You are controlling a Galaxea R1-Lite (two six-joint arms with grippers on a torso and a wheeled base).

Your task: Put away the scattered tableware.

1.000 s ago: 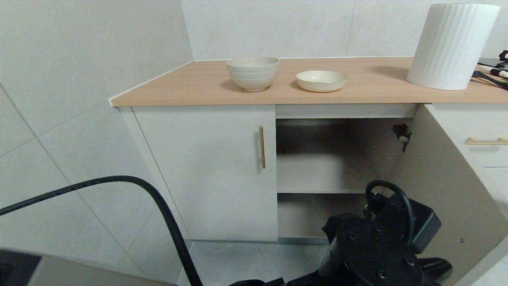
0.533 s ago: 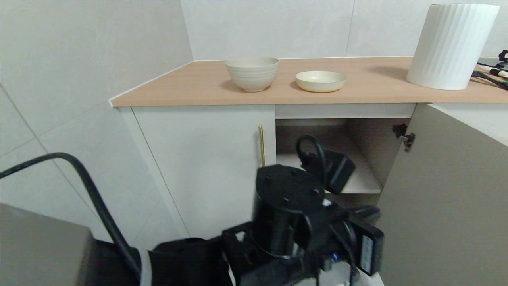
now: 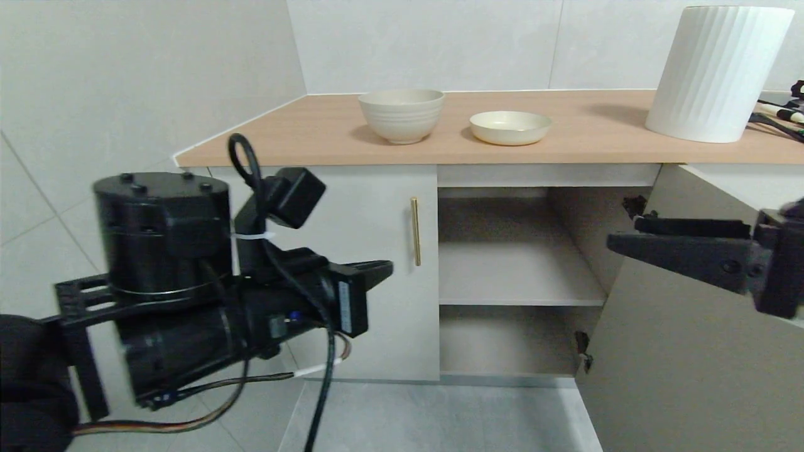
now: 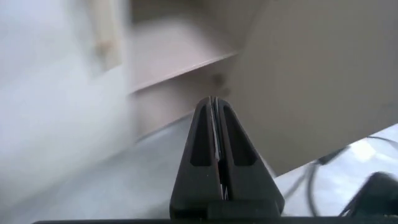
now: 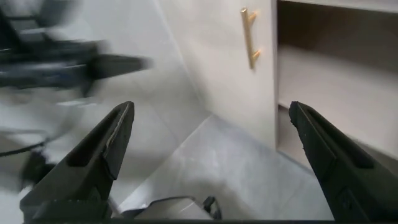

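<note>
Cream ceramic, both pieces: a ribbed bowl (image 3: 401, 115) and, just at its 3 o'clock, a shallow dish (image 3: 510, 127). They stand upright and apart on the wooden surface (image 3: 301, 141), up at 12 o'clock from the robot.

Neither is in a tool's hold, so by my reckoning the putting-away has hardly begun and only the way in is ready. At the dish's 6 o'clock the cupboard door (image 3: 678, 351) stands wide open, with a pale shelf (image 3: 515, 273) inside. Both pieces have yet to go in there.

The bowl is deep, with grooved bands round its outside. The dish is low, plain and smooth-rimmed, and looks to hold nothing.

The left tool (image 4: 213, 124) is pressed together on nothing, out at 9 o'clock before the closed door. The right tool (image 5: 211, 109) is spread wide and unladen at 3 o'clock, by the open door. A white fluted canister (image 3: 716, 72) stands on the surface at 2 o'clock, well apart from the dish.
</note>
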